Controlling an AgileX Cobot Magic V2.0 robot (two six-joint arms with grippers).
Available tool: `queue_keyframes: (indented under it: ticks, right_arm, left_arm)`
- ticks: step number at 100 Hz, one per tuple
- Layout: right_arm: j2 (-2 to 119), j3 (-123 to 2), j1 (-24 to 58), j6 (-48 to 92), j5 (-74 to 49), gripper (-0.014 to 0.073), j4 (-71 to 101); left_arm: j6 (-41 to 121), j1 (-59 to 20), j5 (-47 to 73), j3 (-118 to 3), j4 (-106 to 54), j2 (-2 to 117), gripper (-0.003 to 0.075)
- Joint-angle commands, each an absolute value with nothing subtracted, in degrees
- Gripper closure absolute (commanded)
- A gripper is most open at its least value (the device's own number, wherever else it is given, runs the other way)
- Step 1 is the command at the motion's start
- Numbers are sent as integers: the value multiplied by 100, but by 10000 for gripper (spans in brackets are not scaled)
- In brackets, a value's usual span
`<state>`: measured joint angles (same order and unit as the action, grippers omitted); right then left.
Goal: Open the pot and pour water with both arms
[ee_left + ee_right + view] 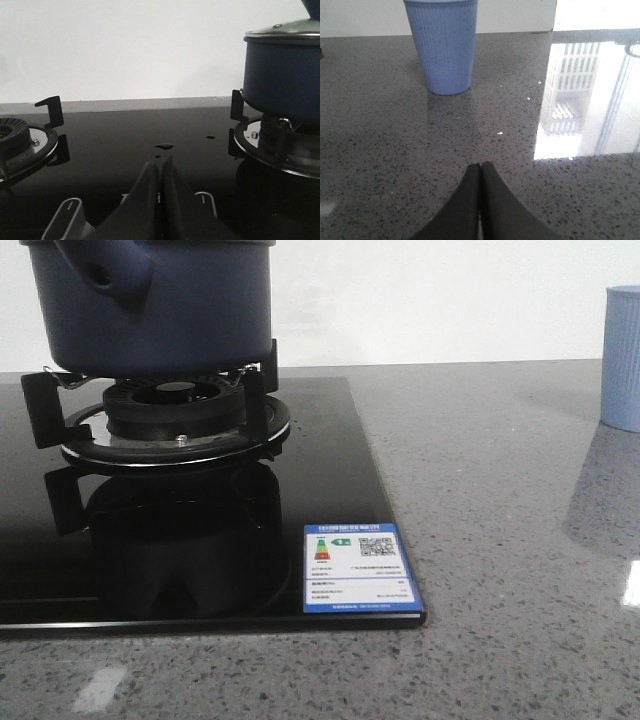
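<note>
So the pot [150,305] is parked on the burner [175,415] of the black glass stove [330,470], handle [105,270] sticking out toward the front camera. From the left wrist camera you can see its lid [287,30] on top.

The left gripper [161,167] has its fingers pressed together, nothing between them, hovering low over the glass between the two burners. The pot is off to one side of it, well apart, no contact.

The right gripper [480,172] is pressed together too, empty, sitting over the grey speckled counter [395,150]. It's pointed at a pale blue ribbed cup [442,45] that stands upright on the counter, some way ahead of the fingertips. The pot doesn't show in that camera at all.
</note>
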<state>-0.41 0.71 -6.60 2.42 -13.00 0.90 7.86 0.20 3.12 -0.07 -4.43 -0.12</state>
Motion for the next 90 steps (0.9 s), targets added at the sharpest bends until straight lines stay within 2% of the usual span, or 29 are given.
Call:
queue_keyframes:
  ticks: [1,90]
  right_arm:
    - [-163,204,-705,313,-876,650,92]
    - [-163,204,-705,313,-780,650,92]
  left_arm:
    - [731,-4,-106,61,-499,-159,740]
    - [731,-4,-106,61,-499,-159,740]
